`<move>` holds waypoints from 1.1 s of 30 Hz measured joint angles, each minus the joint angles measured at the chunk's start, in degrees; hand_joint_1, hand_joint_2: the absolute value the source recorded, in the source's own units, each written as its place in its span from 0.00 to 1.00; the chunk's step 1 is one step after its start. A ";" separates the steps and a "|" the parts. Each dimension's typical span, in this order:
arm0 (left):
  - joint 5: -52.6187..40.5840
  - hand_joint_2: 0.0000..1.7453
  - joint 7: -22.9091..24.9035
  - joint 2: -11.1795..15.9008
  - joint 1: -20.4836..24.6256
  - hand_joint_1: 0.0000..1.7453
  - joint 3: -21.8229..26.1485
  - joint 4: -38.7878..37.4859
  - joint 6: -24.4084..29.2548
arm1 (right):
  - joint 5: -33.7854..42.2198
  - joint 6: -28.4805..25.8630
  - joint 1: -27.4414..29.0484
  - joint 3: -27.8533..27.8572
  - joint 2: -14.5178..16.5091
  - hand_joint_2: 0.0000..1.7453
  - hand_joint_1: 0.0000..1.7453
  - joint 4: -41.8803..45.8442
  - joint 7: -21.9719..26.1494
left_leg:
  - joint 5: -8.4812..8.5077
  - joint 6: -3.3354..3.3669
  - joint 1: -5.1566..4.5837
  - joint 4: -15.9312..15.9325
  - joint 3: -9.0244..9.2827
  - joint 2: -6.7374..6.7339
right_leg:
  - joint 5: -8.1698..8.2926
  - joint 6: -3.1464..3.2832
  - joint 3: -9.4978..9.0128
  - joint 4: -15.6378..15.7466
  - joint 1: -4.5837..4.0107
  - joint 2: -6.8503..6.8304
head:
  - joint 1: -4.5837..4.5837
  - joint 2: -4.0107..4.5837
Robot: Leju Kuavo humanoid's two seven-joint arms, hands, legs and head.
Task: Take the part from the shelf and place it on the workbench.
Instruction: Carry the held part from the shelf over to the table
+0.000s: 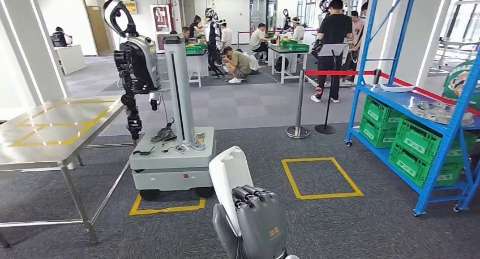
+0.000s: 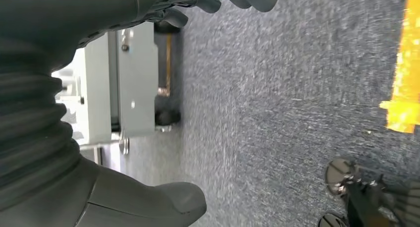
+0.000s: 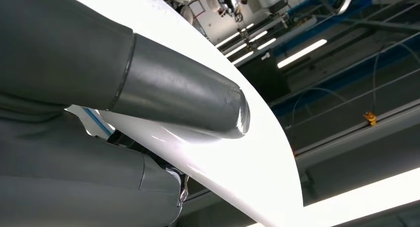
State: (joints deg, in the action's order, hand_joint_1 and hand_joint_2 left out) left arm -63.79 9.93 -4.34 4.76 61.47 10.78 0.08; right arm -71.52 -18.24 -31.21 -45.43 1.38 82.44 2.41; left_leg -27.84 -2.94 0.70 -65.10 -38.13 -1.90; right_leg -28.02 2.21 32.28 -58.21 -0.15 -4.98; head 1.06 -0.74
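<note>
The smooth white curved plastic panel part (image 1: 229,177) stands nearly upright, low in the near middle of the scene, gripped by the right hand (image 1: 257,216) from below. The blue metal shelf (image 1: 421,109) stands far right; the steel workbench (image 1: 54,129) lies left.

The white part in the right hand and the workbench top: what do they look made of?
Part: looks like smooth moulded plastic or painted sheet with a gloss finish; it mirrors the thumb in the right wrist view. Workbench: seemingly brushed metal, grey and dully reflective, with yellow tape lines. Right hand grips the part.
</note>
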 joint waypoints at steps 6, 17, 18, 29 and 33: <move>0.50 1.00 -2.56 -0.57 0.03 0.00 0.17 -0.01 0.03 | 0.70 0.37 -0.99 -0.19 0.03 0.00 1.00 -0.26 0.24 | 2.40 2.19 -0.22 6.57 3.41 -0.36 | -1.06 -1.71 -0.34 -0.77 -0.30 -2.11 | -0.16 0.00; -0.09 1.00 -1.69 -1.06 -0.01 0.00 0.19 -0.02 0.59 | 0.86 -1.70 -0.37 -0.23 -0.64 0.00 1.00 -1.70 -0.16 | 3.22 2.56 0.04 6.26 2.67 8.06 | -0.58 -1.58 0.94 -2.40 0.14 8.63 | -0.27 0.00; -0.40 1.00 -1.46 -1.11 0.00 0.00 0.19 -0.01 0.81 | 0.61 -1.71 -0.27 -0.22 -0.71 0.00 1.00 -1.70 -0.26 | 3.36 2.17 0.14 6.32 2.50 8.64 | -0.36 -1.47 0.36 -1.03 0.02 9.34 | -0.28 0.00; -0.78 1.00 -4.89 -1.30 -0.22 0.00 0.16 -0.02 2.59 | -0.22 -1.75 0.68 -0.19 -1.57 0.00 1.00 -2.10 0.01 | -1.76 0.04 0.11 -6.27 -3.45 1.90 | 0.41 0.36 -0.03 0.23 -0.07 1.37 | -0.11 0.00; -0.95 1.00 -5.85 -1.63 0.36 0.00 0.16 -0.01 2.89 | 0.09 -1.57 0.02 -0.17 -1.73 0.00 1.00 -2.14 0.15 | 2.14 0.97 -0.33 5.70 3.33 -1.79 | -0.33 -0.64 0.02 -0.54 -0.48 -1.20 | -0.18 0.00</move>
State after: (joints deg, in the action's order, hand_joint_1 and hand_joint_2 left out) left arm -64.74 4.09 -5.97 5.12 61.63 10.77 2.97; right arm -71.43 -19.81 -31.19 -45.60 -0.35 80.30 2.57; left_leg -25.70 -1.97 0.38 -59.40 -34.80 -3.69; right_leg -28.35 1.57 32.30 -58.76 -0.62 -6.17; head 0.89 -0.74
